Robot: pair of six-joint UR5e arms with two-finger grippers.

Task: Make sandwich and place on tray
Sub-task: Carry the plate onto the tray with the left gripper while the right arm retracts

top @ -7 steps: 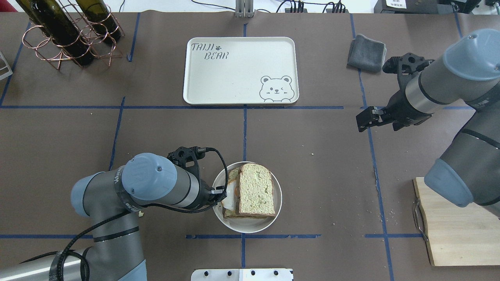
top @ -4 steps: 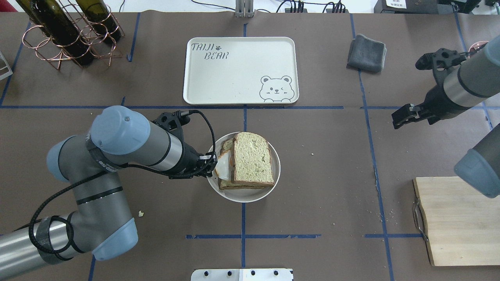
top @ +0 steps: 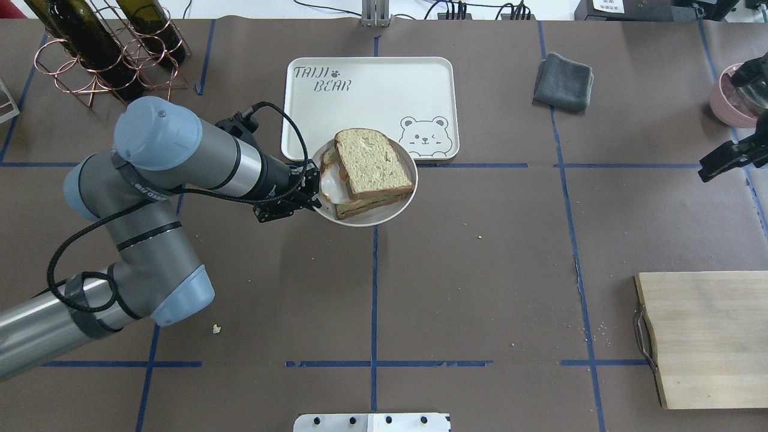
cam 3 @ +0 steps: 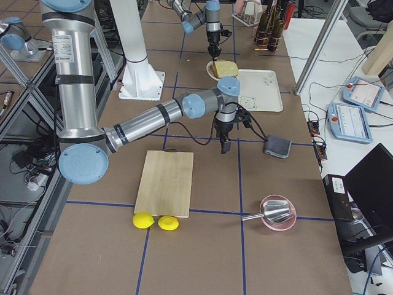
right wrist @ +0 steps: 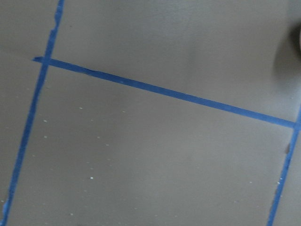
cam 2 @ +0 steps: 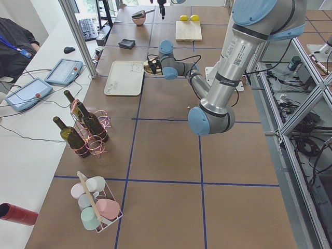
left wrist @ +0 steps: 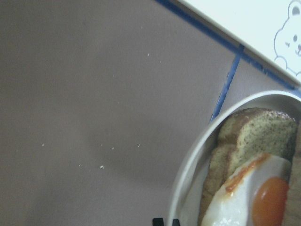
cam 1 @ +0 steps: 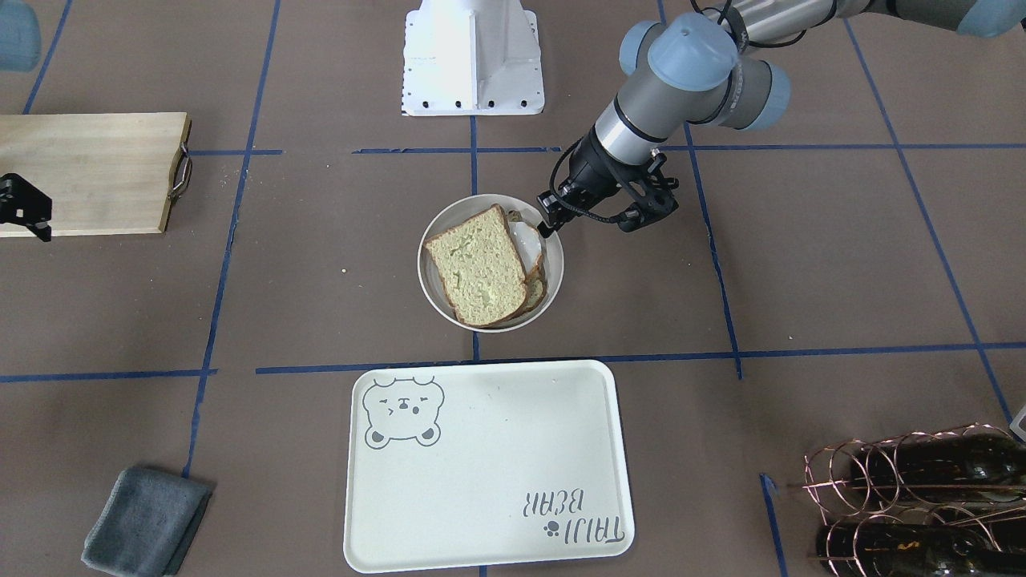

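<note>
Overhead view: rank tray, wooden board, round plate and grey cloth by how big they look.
1. tray and wooden board: they look about alike, and the board runs off the frame, so no ranking.
2. plate
3. grey cloth

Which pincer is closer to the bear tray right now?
Left. The left pincer holds the plate by the tray's near edge; the right pincer hangs far off to its right.

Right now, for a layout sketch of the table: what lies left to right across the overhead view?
Wine bottles → left gripper → sandwich on its plate → grey cloth → wooden board.
</note>
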